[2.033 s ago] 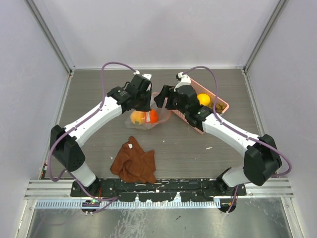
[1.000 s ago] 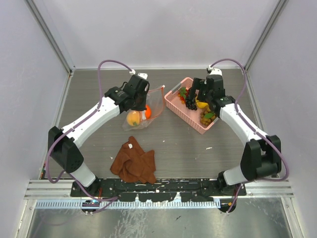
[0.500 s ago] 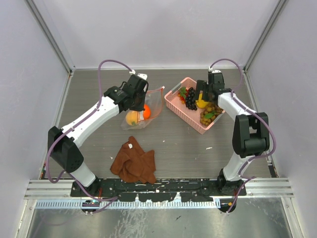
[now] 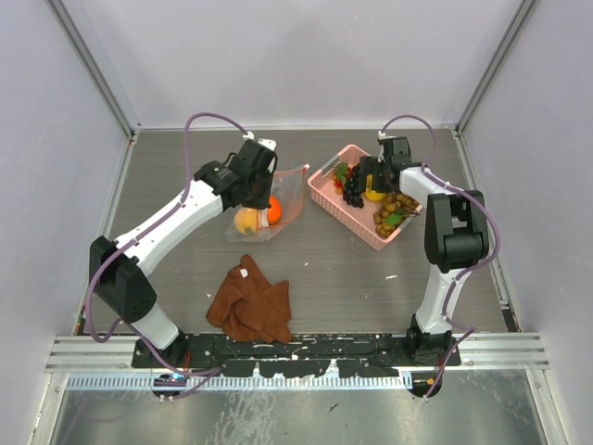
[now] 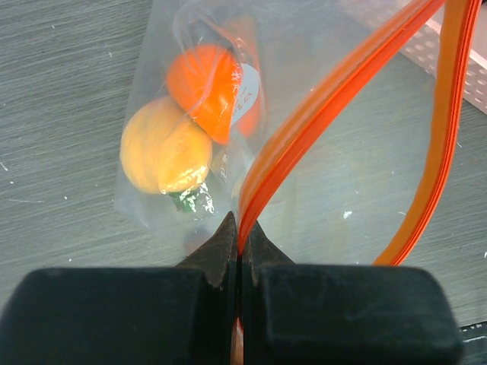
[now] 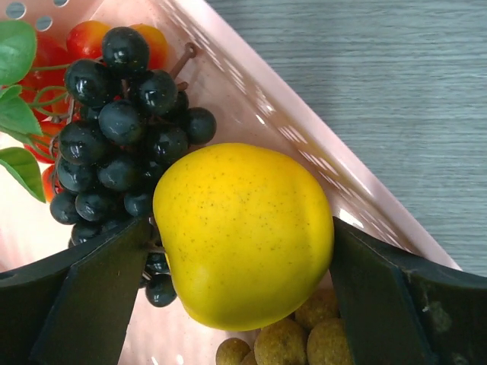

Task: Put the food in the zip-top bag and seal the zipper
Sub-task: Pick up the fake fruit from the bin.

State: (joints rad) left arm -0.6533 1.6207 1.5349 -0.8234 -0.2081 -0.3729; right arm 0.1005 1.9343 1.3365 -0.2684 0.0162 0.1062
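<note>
Grey worktop (image 4: 334, 269), pale walls. Left fingers (image 5: 227, 247) pressed together, pinching zipper (image 5: 319, 114) mid-frame, likely to hold zip-top bag (image 5: 183, 23) mouth open; orange fruit (image 5: 205, 76), yellow-orange fruit (image 5: 163, 152) inside. Right fingers (image 6: 99, 304) spread, straddling yellow fruit (image 6: 243, 236) in pink basket (image 6: 304, 129), right of centre; apparently poised to grasp.

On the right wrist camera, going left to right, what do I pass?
green leaves → dark purple grapes → yellow round fruit → grey table. The brownish-green grapes are left out, since they lie below the fruit.
</note>
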